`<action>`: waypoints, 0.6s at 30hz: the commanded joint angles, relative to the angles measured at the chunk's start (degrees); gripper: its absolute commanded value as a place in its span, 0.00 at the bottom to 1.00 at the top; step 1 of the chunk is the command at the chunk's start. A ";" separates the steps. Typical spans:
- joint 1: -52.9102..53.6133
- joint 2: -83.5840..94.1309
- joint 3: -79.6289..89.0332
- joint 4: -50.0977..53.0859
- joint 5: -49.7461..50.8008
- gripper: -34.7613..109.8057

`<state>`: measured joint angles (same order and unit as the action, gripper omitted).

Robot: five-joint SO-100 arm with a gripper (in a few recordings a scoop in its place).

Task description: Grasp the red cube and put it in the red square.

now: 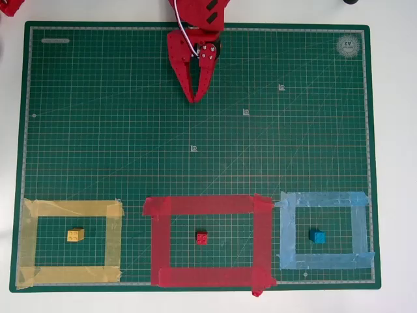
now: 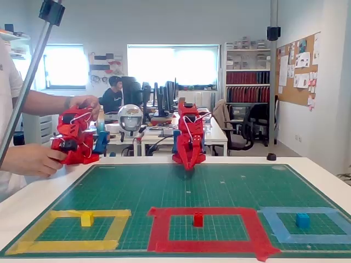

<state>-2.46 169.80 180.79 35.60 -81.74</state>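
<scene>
The red cube rests on the mat inside the red square, near its middle. My red gripper is far from it at the back of the mat, pointing down toward the mat, its two fingers closed together with nothing between them.
A yellow cube sits inside the yellow tape outline. A blue cube sits inside the light blue tape outline. The green cutting mat lies on a white table.
</scene>
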 commanded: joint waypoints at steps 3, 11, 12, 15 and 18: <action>-0.18 5.71 0.26 15.73 -0.53 0.23; 0.62 12.66 0.26 32.26 -0.53 0.23; 0.53 13.71 0.26 33.93 -0.53 0.23; 0.62 16.44 0.26 37.09 -0.53 0.23; 0.70 19.16 0.26 38.58 -0.53 0.23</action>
<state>-1.67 185.71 180.79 70.93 -81.74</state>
